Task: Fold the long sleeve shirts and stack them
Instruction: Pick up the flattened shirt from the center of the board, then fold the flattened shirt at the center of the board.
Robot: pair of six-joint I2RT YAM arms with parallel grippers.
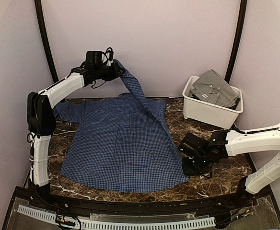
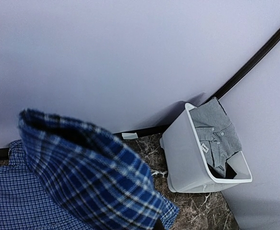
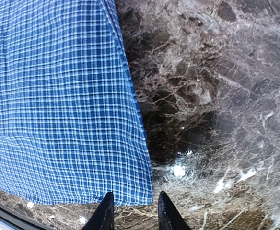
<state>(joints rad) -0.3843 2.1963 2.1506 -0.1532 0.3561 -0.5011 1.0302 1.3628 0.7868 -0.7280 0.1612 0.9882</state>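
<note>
Where the dark marble bench (image 1: pixel 216 184) meets pale lilac walls (image 1: pixel 154 38), two black poles (image 1: pixel 45 38) curve upward. Spread flat across the bench lies the blue shirt (image 1: pixel 116 143), one sleeve (image 1: pixel 139 93) raised toward the back and pinched in the left tool (image 1: pixel 117 71). Just off the blue shirt's near right hem corner the right tool (image 3: pixel 134 213) sits low, its fingers (image 3: pixel 106 211) spread with nothing between them. At right rear the grey shirt (image 1: pixel 214 88) lies in a white bin (image 1: pixel 204 112).
</note>
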